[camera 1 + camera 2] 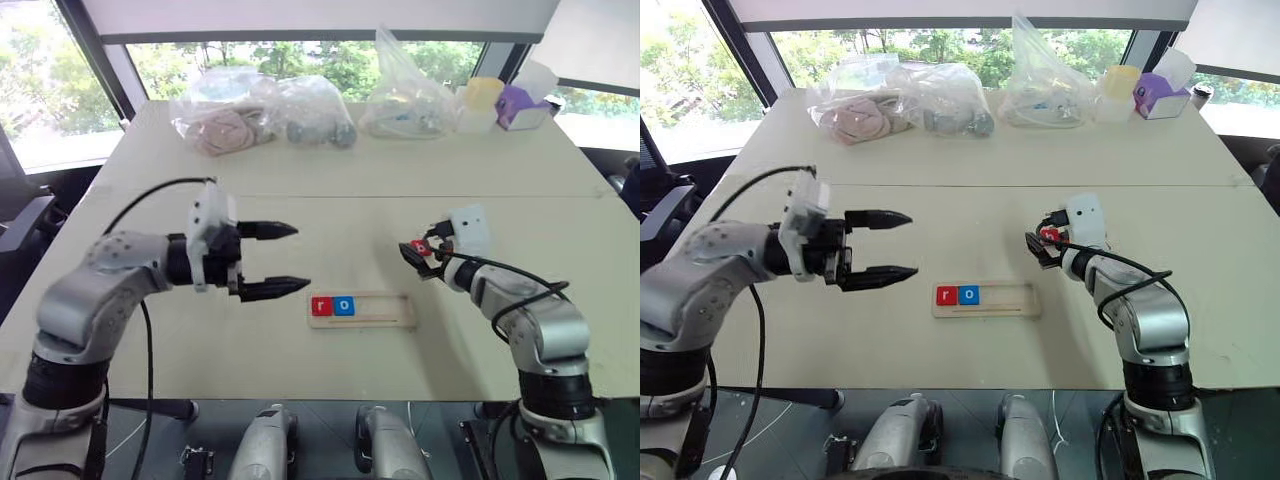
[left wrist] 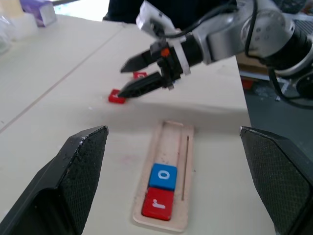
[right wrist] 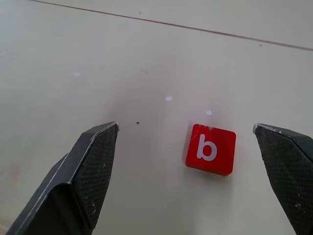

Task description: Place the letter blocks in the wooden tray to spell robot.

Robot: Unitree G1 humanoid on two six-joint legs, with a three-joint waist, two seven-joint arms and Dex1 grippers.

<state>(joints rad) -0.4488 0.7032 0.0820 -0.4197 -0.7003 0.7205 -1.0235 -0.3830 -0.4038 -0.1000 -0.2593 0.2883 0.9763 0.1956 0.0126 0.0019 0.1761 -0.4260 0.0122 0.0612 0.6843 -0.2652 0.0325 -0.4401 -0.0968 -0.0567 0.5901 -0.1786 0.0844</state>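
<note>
The right hand (image 3: 186, 161) stands wide and holds nothing, its two black cross-hatched fingers (image 3: 88, 166) spread to either side of the red "b" block (image 3: 211, 149) lying flat on the surface (image 1: 300, 200). The block sits nearer one finger than the other, so the likely step is picking up the "b". To do it well, the hand should centre over the tile, come down until the fingertips bracket its flat sides, and close squarely; the tile is thin and low, so a pinch taken too high would probably slip off its smooth, glossy, rounded edges.

In the left wrist view a second red block (image 2: 140, 75) lies just beyond the "b", its letter too small to read.

The left hand (image 1: 272, 260) is also wide and empty, held above the surface to the left of the wooden tray (image 1: 385, 309), pointing right.

The tray is a long, shallow strip of pale wood with a thin raised rim, lying near the front middle of the surface. Its left end holds a red "r" block (image 1: 321, 306) and a blue "o" block (image 1: 344, 305), touching side by side; the rest is bare wood. The "b" belongs in the slot right of the "o".

The surface is matte, pale and smooth. Crumpled clear plastic bags (image 1: 260, 115) sit along its far edge.
</note>
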